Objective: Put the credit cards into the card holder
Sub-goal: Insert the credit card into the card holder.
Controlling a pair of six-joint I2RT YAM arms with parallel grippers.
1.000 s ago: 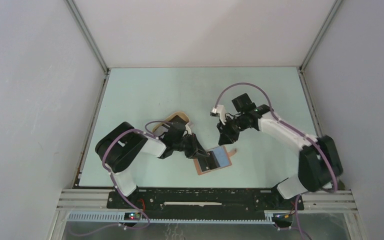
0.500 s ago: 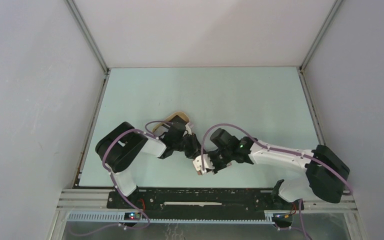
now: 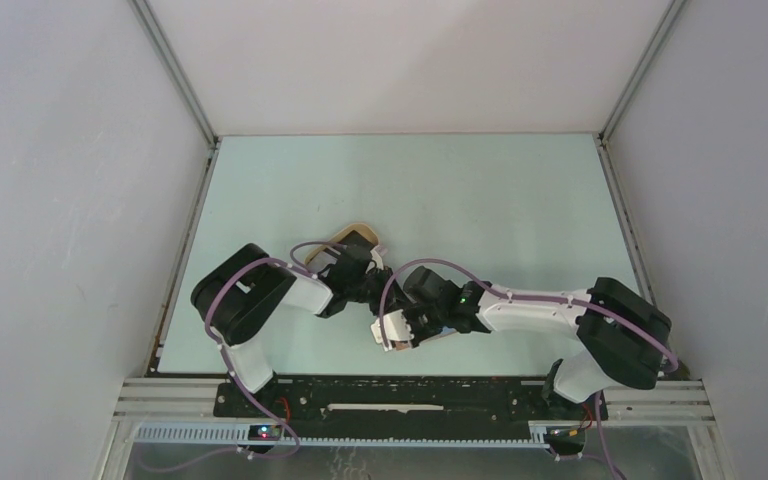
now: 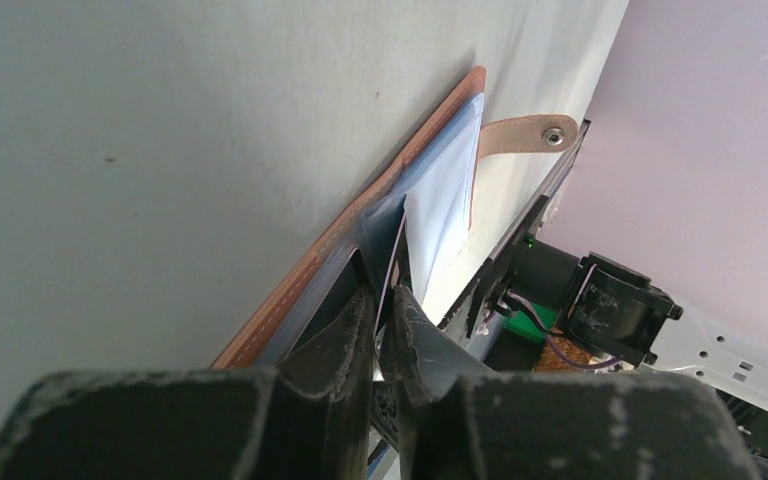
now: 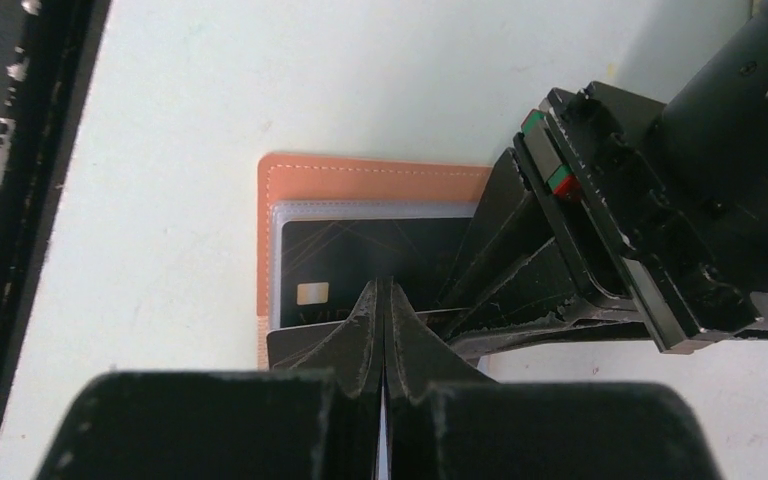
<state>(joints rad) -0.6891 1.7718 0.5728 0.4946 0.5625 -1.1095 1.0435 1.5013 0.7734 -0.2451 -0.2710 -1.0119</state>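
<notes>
The holder [image 5: 360, 172] lies open on the table [image 3: 410, 190], near the front edge and between the two arms, its brown leather rim framing the pale blue pockets. A black card [image 5: 360, 250] with a gold chip sits in the clear pocket. A second card [image 5: 300, 348], also dark, shows its edge just below the first.

The right claw [image 5: 382, 290] is closed tight, fingers pressed together, tips down against the cards. I cannot tell whether it pinches anything.

The left claw [image 4: 385, 300] comes in from the other side. Its fingers are nearly together, nipping the edge of a pocket of the holder. The tab [image 4: 525, 134] lies flat beyond it. The tan tray [image 3: 343, 238] sits just behind the left arm.
</notes>
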